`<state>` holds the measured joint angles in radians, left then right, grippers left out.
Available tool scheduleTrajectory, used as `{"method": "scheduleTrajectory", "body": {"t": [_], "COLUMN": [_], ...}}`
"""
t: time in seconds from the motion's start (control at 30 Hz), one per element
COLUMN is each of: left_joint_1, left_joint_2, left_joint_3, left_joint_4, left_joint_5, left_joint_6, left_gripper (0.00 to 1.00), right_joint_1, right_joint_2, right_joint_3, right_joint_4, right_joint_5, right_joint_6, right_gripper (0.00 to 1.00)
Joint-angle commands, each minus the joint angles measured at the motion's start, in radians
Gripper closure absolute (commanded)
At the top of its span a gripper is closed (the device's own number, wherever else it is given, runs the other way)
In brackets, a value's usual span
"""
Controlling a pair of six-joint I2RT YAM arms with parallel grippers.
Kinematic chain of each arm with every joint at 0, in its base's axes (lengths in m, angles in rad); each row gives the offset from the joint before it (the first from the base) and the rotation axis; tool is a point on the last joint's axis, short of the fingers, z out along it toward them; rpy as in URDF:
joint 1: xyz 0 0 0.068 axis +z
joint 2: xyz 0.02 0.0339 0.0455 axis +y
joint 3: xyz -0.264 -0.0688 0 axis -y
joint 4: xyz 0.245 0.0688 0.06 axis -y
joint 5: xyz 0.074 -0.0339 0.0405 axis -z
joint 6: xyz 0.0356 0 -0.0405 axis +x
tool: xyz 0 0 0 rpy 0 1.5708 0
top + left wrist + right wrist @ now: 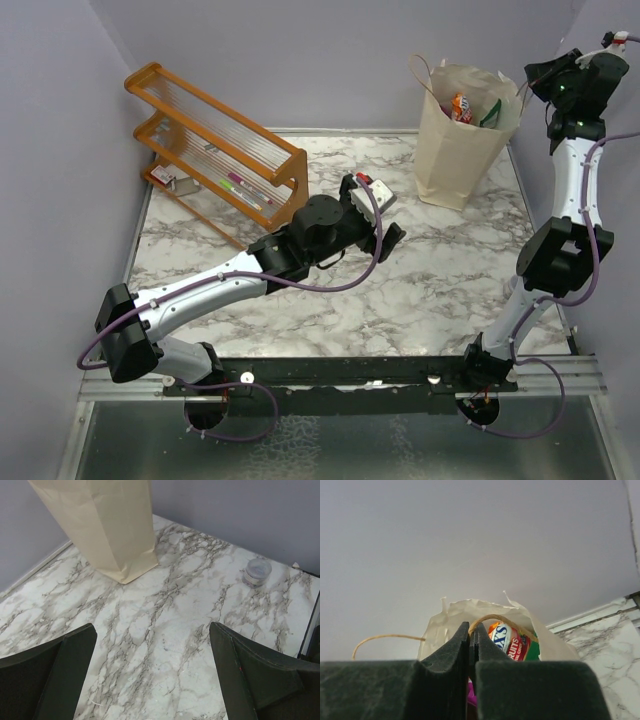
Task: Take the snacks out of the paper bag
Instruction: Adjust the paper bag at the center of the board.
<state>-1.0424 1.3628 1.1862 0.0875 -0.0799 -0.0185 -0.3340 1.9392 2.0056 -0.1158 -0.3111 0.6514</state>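
The tall beige paper bag (455, 150) stands upright at the back right of the table. An orange-red candy bag (461, 106) and a green packet (492, 116) show in its open mouth. My right gripper (473, 630) is shut on the near brown string handle (502, 618) at the bag's top right edge (528, 85). In the right wrist view the candy bag (511, 640), the green packet (533, 651) and a bit of purple packet (470, 692) show inside the bag (447, 622). My left gripper (152, 670) is open and empty above bare table, left of the bag (107, 525).
An orange wooden slatted rack (215, 150) with pens (242, 188) stands at the back left. A small clear round cap (257, 571) lies on the marble top (165, 630) right of the bag. Purple walls close in the back and both sides.
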Motion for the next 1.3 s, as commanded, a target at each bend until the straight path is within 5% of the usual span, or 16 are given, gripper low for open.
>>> {"method": "scheduleTrajectory", "body": {"t": [0.0,0.3,1.03,1.27], "left_joint_1": [-0.01,-0.022,-0.063,-0.068], "left_joint_2": [-0.018,-0.014,-0.026,-0.05], "left_joint_3": [0.004,0.005,-0.003,-0.016], "left_joint_4": [0.008,0.003,0.006,0.021], "left_joint_5": [-0.033,-0.061,-0.103,-0.114], "left_joint_6": [0.02,0.043,0.075,0.082], "left_gripper": [0.01,0.01,0.01,0.01], "right_joint_1": [0.001,0.0,-0.128,-0.166], "right_joint_2": [-0.077,-0.143,-0.342,-0.291], "right_joint_3": [0.054,0.138,0.056,0.083], "right_joint_4": [-0.017,-0.133,-0.366,-0.325], "right_joint_5": [-0.159,-0.262,-0.339,-0.599], "right_joint_6": [0.007,-0.013,-0.162,-0.145], "right_gripper": [0.99,0.98,0.99,0.99]}}
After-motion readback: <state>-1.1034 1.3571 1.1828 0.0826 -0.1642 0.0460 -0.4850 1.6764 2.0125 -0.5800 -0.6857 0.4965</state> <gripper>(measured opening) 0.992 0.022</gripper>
